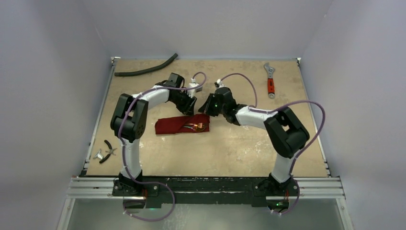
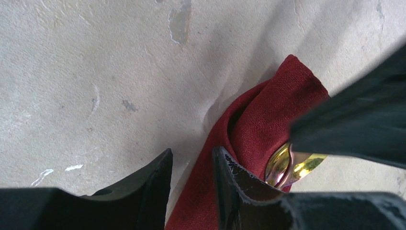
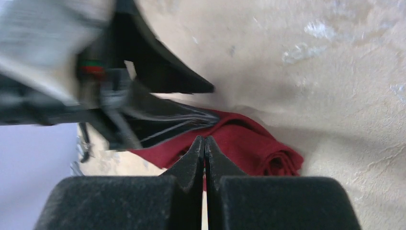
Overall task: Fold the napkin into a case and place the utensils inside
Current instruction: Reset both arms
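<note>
The dark red napkin (image 1: 171,125) lies folded into a narrow flat case in the middle of the table. Gold utensils (image 1: 197,127) poke out of its right end. In the left wrist view a shiny spoon bowl (image 2: 283,167) shows at the mouth of the cloth (image 2: 268,110). My left gripper (image 2: 191,172) stands open over the case's far edge, with one finger (image 2: 230,182) pressed on the cloth and the other over bare table. My right gripper (image 3: 205,141) is shut just above the case's right end (image 3: 258,143). Its dark tip (image 2: 354,120) is over the far right corner, short of the spoon bowl. I see nothing between its fingers.
A black hose (image 1: 146,71) lies at the back left. A red-handled wrench (image 1: 270,82) is at the back right. Black pliers (image 1: 109,150) and a small silver piece (image 1: 99,154) sit near the table's left edge. The two grippers are almost touching.
</note>
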